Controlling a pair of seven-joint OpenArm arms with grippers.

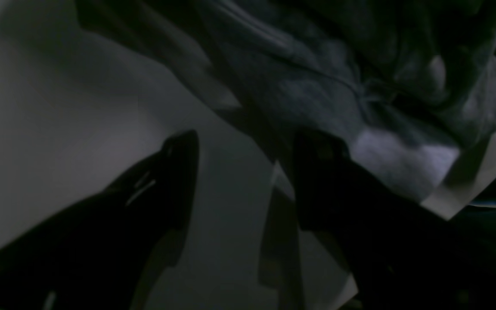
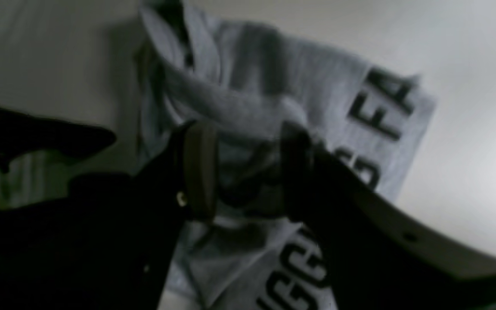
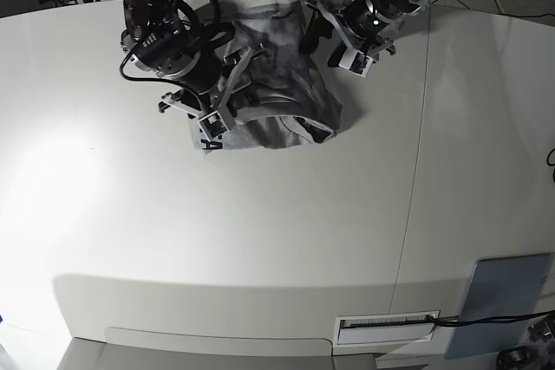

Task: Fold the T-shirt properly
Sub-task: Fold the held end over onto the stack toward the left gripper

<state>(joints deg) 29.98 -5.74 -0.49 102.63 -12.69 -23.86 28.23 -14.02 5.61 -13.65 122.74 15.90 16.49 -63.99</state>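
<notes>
Your T-shirt lies crumpled in a heap at the far end of the white table, between the two arms, with folds piled over one another and black letters showing along its near-left edge. Your left gripper has its jaws partly open with nothing between them; it hangs low over bare table just beside the shirt's edge, and one finger is at the cloth's border, though you cannot tell if it touches. Your right gripper is over the left part of the heap, jaws partly apart, and a raised ridge of grey fabric runs across the gap between them. The wrist view is too blurred to say whether the pads are actually pinching that ridge or only straddling it. Printed letters show on the cloth beyond the right gripper.
</notes>
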